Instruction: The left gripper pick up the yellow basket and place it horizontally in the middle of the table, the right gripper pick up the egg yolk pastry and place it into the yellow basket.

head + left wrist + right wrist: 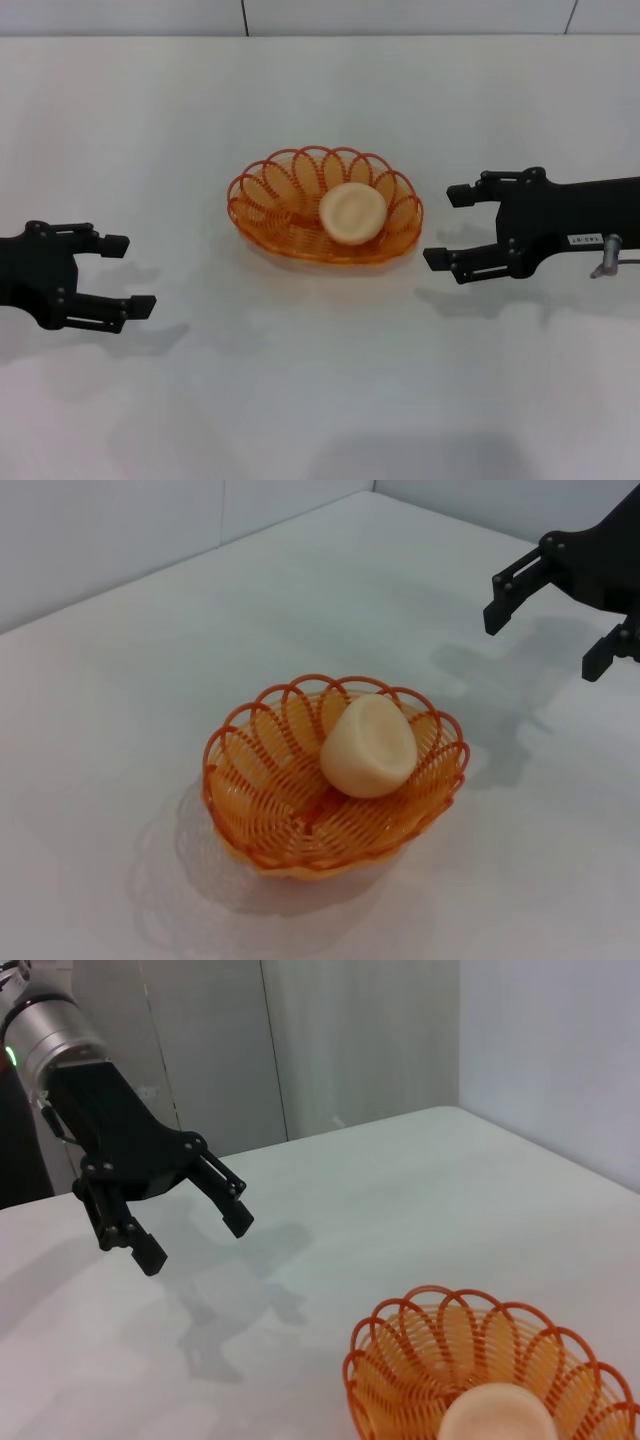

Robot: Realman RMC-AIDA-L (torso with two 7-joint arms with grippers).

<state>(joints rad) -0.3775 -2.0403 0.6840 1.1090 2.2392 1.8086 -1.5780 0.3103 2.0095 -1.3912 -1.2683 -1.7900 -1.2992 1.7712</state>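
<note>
The yellow basket point(290, 205) lies flat in the middle of the white table point(320, 400). The egg yolk pastry point(352, 213) rests inside it, leaning against its right wall. Both also show in the left wrist view, basket point(270, 800) and pastry point(368, 746), and partly in the right wrist view, basket point(440, 1360) and pastry point(495, 1415). My left gripper point(128, 275) is open and empty, well to the left of the basket. My right gripper point(448, 226) is open and empty, just right of the basket, apart from it.
The table's far edge meets a pale wall point(320, 15). In the left wrist view the right gripper point(545, 620) hangs above the table beyond the basket. In the right wrist view the left gripper point(195, 1237) hangs over the table.
</note>
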